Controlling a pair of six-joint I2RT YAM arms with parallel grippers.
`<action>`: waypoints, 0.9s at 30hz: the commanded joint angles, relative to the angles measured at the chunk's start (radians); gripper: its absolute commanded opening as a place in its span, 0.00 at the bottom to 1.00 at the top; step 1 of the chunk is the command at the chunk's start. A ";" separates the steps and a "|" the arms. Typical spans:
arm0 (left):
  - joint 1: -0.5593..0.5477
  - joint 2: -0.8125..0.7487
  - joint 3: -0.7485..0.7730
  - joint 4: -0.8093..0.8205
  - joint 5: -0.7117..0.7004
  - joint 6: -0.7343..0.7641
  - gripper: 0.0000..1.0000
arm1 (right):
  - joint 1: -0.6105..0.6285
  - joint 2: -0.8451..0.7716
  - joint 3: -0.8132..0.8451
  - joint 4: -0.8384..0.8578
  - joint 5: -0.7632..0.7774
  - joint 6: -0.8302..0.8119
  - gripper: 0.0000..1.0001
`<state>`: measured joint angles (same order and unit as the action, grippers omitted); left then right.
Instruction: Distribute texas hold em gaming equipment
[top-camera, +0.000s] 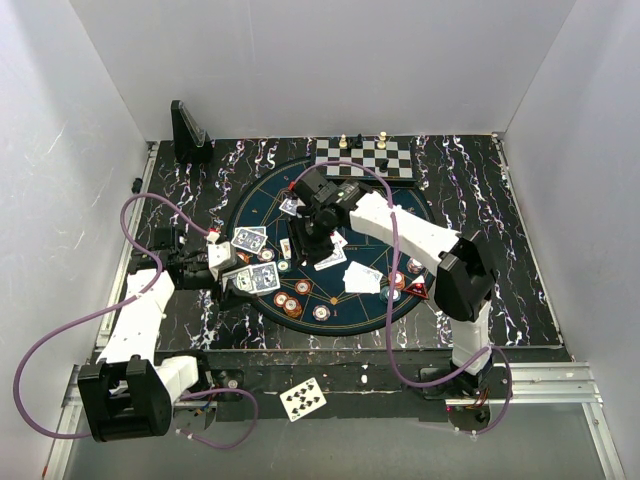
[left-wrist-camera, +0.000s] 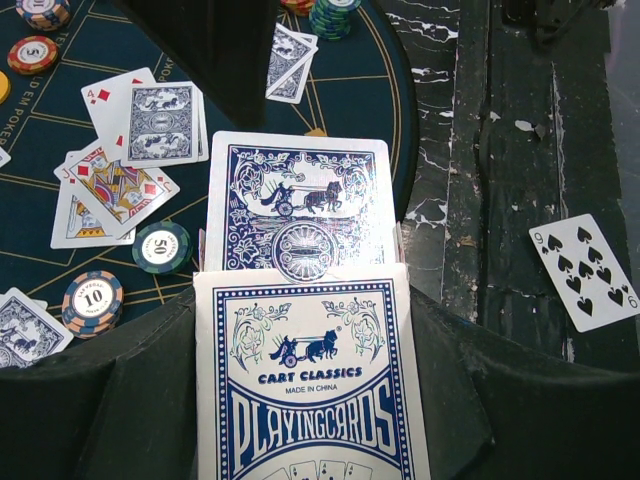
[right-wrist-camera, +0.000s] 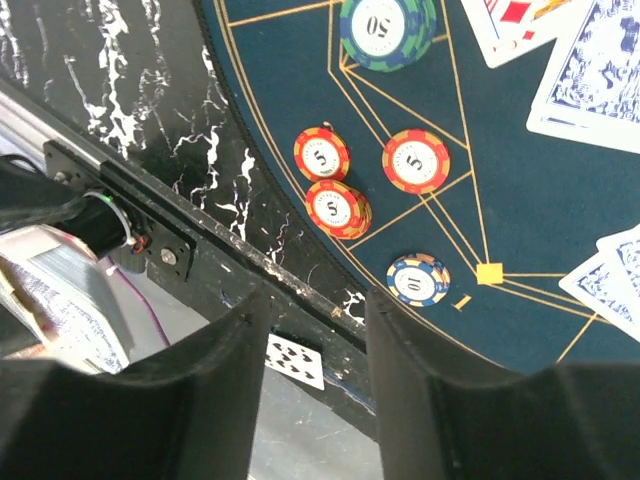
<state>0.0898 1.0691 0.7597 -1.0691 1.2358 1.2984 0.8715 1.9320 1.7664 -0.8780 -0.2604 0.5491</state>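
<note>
My left gripper (left-wrist-camera: 305, 300) is shut on a blue-and-white playing card box (left-wrist-camera: 312, 385), and a blue-backed card (left-wrist-camera: 298, 205) sticks out of its top. From above, the left gripper (top-camera: 240, 278) sits at the left rim of the round mat (top-camera: 262, 196). Cards (left-wrist-camera: 160, 122) and chips (left-wrist-camera: 93, 300) lie on the mat beyond it. My right gripper (top-camera: 312, 248) hovers over the mat's middle. In its wrist view the right gripper (right-wrist-camera: 315, 310) is open with nothing between its fingers. Orange chips (right-wrist-camera: 338, 208), a blue chip (right-wrist-camera: 418, 279) and a teal chip (right-wrist-camera: 388, 30) lie ahead of it.
A nine of spades (top-camera: 302, 399) lies face up off the table on the front frame, also seen as a nine of spades (left-wrist-camera: 585, 275). A chessboard (top-camera: 365, 158) with pieces stands at the back. A black stand (top-camera: 188, 135) is at the back left. A red marker (top-camera: 417, 290) lies right.
</note>
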 joint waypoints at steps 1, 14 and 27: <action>0.007 -0.020 0.023 0.034 0.060 -0.039 0.00 | 0.024 0.005 0.048 -0.067 0.095 -0.005 0.46; 0.007 -0.011 0.024 0.080 0.039 -0.096 0.00 | 0.113 0.122 0.238 -0.107 0.090 -0.035 0.38; 0.007 0.000 -0.013 0.123 0.024 -0.117 0.00 | 0.156 0.166 0.312 -0.070 0.024 -0.066 0.37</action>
<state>0.0906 1.0676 0.7593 -0.9863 1.2362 1.1847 1.0145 2.0895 2.0087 -0.9592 -0.2047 0.4999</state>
